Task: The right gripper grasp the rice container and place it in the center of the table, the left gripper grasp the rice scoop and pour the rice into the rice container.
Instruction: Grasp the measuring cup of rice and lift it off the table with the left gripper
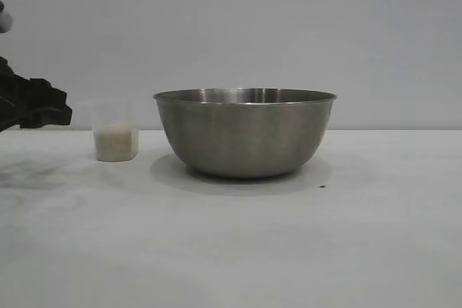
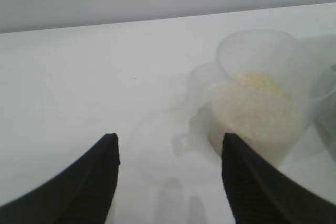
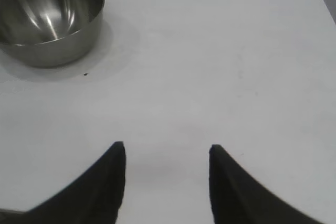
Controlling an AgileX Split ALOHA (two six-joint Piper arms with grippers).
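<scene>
The left tool [image 2: 169,145], fingers spread and empty, faces the rice scoop [image 1: 115,141] standing beside the rice container [image 1: 245,133] mid-bench; I think it should close squarely around the handle, keeping the scoop upright.

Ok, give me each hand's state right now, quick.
Left hand: open, empty, short of the rice scoop.
Right hand: open, empty, over bare table.

Bright even light, soft shadows, hazy close foreground
</scene>
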